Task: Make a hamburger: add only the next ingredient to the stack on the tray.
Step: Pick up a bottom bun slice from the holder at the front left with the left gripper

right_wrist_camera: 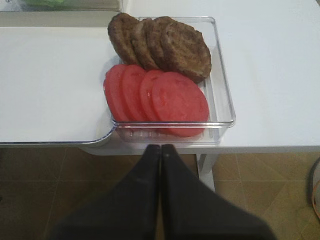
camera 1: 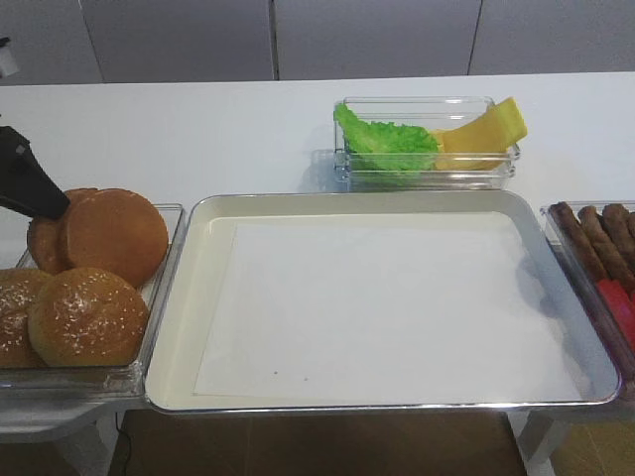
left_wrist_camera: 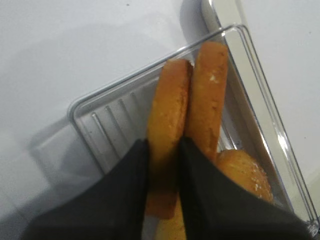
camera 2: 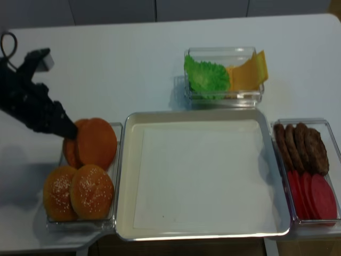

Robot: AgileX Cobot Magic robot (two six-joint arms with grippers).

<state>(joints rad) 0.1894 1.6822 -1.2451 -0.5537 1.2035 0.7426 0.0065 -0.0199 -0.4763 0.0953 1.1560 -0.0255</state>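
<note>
White table, paper-lined tray; left end effector clamped on bun bottom, right end effector together

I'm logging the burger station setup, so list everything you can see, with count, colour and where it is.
tray: one, silver, white paper lining, centre, nothing on it
smooth bun halves: two, golden brown, on edge at the back of the left container
sesame bun tops: two, golden, front of the left container
lettuce: green, back container, left side
cheese slices: yellow-orange, same container, right side
patties: four, brown, back of the right container
tomato slices: four, red, front of the right container
left hand: black, shut on the rear bun half
right hand: black, shut, empty, before the right container
</note>
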